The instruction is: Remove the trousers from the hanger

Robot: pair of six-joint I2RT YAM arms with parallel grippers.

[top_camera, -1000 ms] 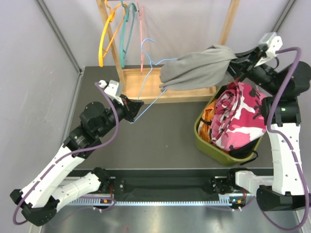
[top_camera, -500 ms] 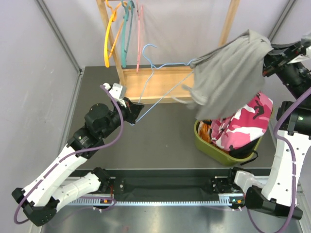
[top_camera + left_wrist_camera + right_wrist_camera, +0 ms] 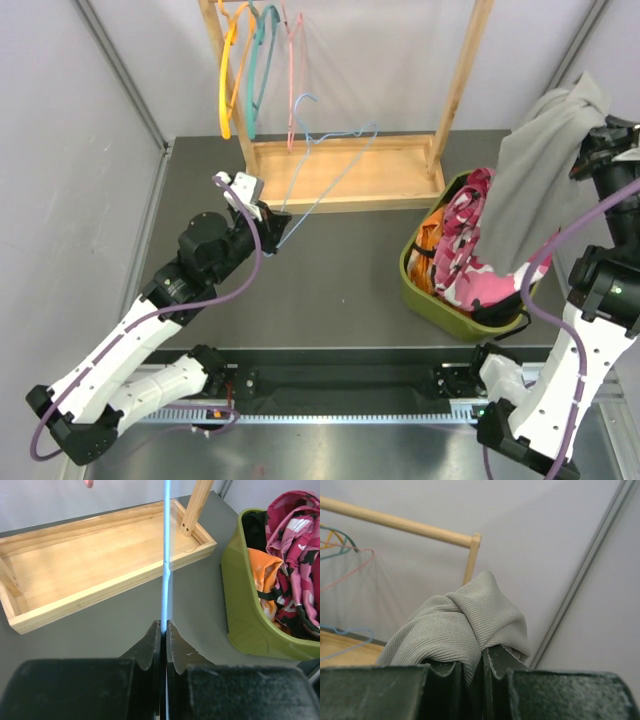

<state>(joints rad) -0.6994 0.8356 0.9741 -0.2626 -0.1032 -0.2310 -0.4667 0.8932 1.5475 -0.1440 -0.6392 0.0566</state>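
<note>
My right gripper [image 3: 585, 150] is shut on the light grey trousers [image 3: 535, 190], [image 3: 465, 630], holding them high at the right so they hang over the green bin [image 3: 440, 300]. The grey trousers are free of the hanger. My left gripper [image 3: 270, 218] is shut on the light blue wire hanger [image 3: 325, 165], [image 3: 165, 555], which is bare and tilts up over the wooden tray. The pink floral trousers [image 3: 465, 250], [image 3: 295, 540] and the orange trousers [image 3: 430, 235], [image 3: 262, 575] lie in the bin. Black cloth [image 3: 255, 527] shows beside them.
A wooden rack with a tray base [image 3: 340, 170] stands at the back, with its post [image 3: 460, 70] near the bin. Yellow [image 3: 226, 80], teal [image 3: 262, 60] and pink [image 3: 292, 70] hangers hang from its rail at the left. Grey walls close both sides.
My right gripper pulled the grey trousers off the blue hanger and swung them right and up over the bin. The freed hanger swung back left. The left arm barely moved.
</note>
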